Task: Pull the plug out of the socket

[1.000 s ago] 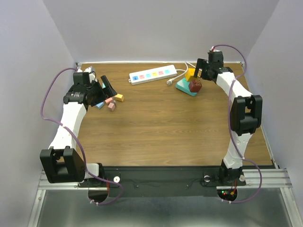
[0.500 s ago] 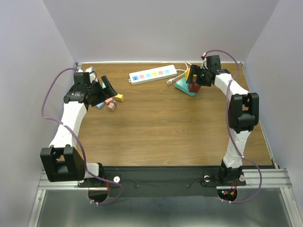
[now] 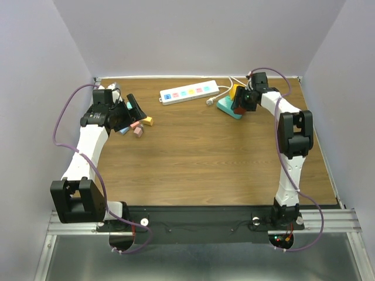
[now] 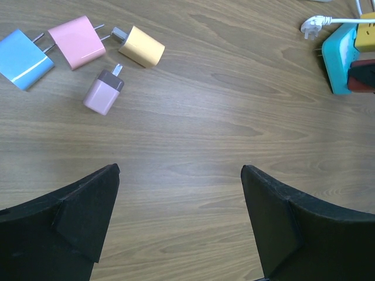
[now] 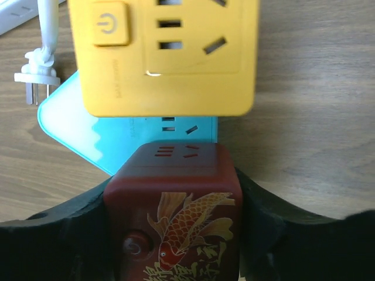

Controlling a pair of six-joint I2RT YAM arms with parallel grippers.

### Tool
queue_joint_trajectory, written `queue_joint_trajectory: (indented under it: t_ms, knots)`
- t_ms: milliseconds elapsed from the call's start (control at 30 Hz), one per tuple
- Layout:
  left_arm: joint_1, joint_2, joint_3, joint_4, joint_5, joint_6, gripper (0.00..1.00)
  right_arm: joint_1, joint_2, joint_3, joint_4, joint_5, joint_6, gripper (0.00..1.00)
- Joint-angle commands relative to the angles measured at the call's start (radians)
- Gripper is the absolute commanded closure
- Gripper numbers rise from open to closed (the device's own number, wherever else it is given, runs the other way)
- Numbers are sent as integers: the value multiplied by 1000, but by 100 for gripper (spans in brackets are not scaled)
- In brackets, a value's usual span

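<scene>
Fingers of the right gripper sit against both sides of the red cube, with no gap showing on either side. The cube stands on the teal block, and a yellow cube sits on the block just past it. The right arm reaches to the far right of the table, its elbow raised and its forearm bent inward toward the block.

The strip lies flat near the far edge with its outlet faces up. Its long axis runs left to right, the right end a little farther back. It is to the left of the right gripper, apart from it and beyond the block. Its white plug lies loose on the wood beside the block.

The left gripper hangs over bare wood at the far left, fingers spread wide and holding nothing, the arm stretched forward. Four chargers lie just beyond it: blue, pink, yellow and lilac. The strip is well to its right.
</scene>
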Motion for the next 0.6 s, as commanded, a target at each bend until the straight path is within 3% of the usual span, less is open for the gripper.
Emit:
queue_joint_trajectory:
  t_ms: [0,133,300,433,567]
  knots:
    - [-4,-4,6,19,18,17,4,11,-66,25,-13,37,-10,45]
    - [-4,-3,1,26,28,14,4,31,-146,-64,-13,46,2,84]
    - [-4,0,-20,53,32,11,4,126,-360,-366,-13,104,32,89]
    - [-4,14,-51,83,66,-9,4,228,-507,-553,-14,119,68,99]
    - [-74,45,-56,118,80,-21,4,374,-591,-636,-14,113,146,100]
